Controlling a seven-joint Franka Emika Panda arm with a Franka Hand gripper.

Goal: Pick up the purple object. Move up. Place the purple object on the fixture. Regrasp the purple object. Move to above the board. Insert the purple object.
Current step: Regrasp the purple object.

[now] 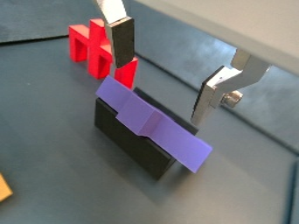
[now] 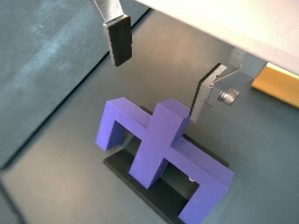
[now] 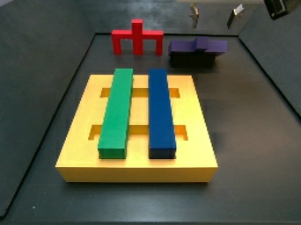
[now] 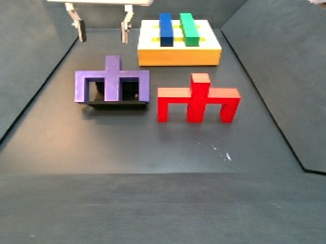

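The purple object (image 4: 112, 84) rests on the black fixture (image 4: 117, 105); it also shows in a side view (image 3: 196, 45) and in both wrist views (image 1: 152, 121) (image 2: 162, 150). The fixture shows beneath it in the wrist views (image 1: 131, 138) (image 2: 149, 191). My gripper (image 4: 103, 25) hangs open and empty well above the purple object, its silver fingers (image 1: 121, 37) (image 2: 211, 91) spread wide with nothing between them. It shows at the frame's top in a side view (image 3: 216, 12). The yellow board (image 3: 77, 132) carries a green bar (image 3: 116, 109) and a blue bar (image 3: 160, 110).
A red forked piece (image 4: 199, 99) stands next to the fixture, also seen in a side view (image 3: 136, 39) and a wrist view (image 1: 89, 48). The board sits apart from them (image 4: 178, 52). Dark walls border the floor on both sides.
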